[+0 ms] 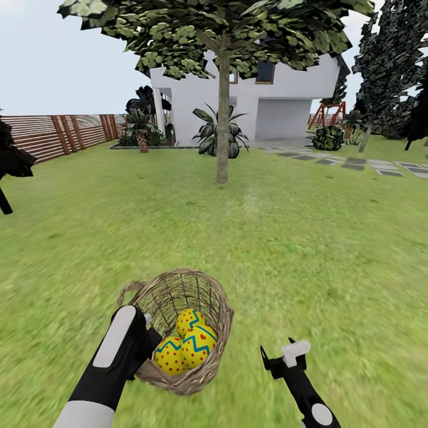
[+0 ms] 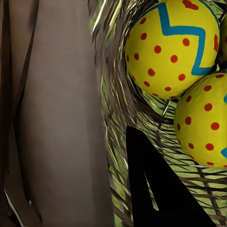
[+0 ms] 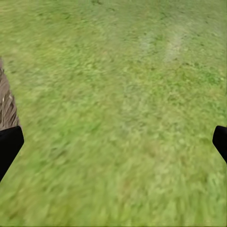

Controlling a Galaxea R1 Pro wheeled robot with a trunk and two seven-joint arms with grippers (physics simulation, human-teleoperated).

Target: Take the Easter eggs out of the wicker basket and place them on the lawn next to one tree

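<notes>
Head view: mottled green lawn [image 1: 285, 238] reaching far to a white house [image 1: 279, 101], with a slatted wooden fence [image 1: 59, 134] at far left and a stone path [image 1: 356, 161] at far right. Straight-trunked tree [image 1: 222, 119] standing mid-lawn, well beyond the basket. Wicker basket [image 1: 208, 297] near, tilted, holding three Easter eggs [image 1: 187, 346] bunched together. Left gripper [image 1: 145, 339] pressed against the basket's near left rim. Right gripper [image 1: 279, 356] near right, apart from the basket, over grass.

Left wrist view: woven basket wall [image 2: 113, 118] very close at left, a dark finger [image 2: 156, 189] inside the basket; two eggs [image 2: 170, 47] just beside.

Right wrist view: blurred grass [image 3: 123, 109], black fingertips [image 3: 9, 144] spread wide at either edge, nothing between them.
</notes>
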